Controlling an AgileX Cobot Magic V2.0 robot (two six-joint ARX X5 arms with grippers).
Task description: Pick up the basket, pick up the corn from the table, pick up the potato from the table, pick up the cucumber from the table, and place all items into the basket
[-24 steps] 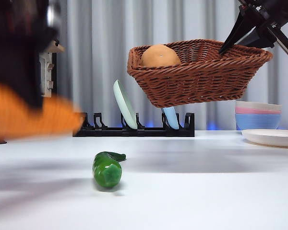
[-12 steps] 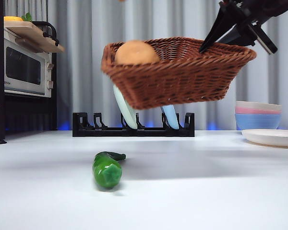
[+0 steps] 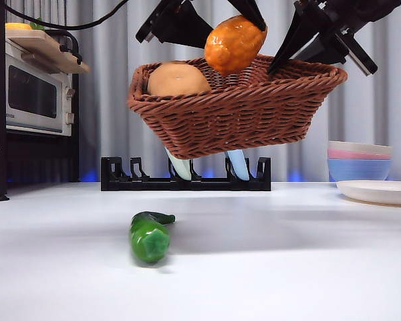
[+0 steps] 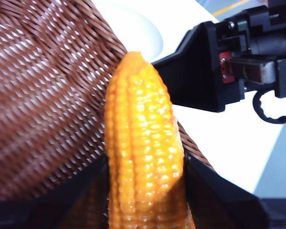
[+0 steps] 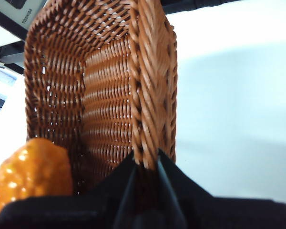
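Note:
My right gripper [image 3: 293, 56] holds the brown wicker basket [image 3: 234, 114] in the air, its jaws shut on the rim [image 5: 148, 95] at the basket's right end. The tan potato [image 3: 177, 79] lies inside at the left end. My left gripper [image 3: 214, 23] comes down from above, shut on the orange-yellow corn [image 3: 235, 43]. The cob [image 4: 143, 152] hangs tilted over the basket's open top [image 4: 43, 105], and its tip also shows in the right wrist view [image 5: 31, 174]. The green cucumber [image 3: 149, 237] lies on the white table [image 3: 287, 267], below the basket's left end.
A black dish rack [image 3: 187, 179] with upright plates stands behind the basket. A microwave [image 3: 30, 93] on a shelf sits at far left. Stacked bowls [image 3: 359, 160] and a white plate [image 3: 381, 192] are at the right.
The left arm has carried the corn from low at the left up to above the basket. The basket has shifted left in the right gripper. The cucumber has stayed put.

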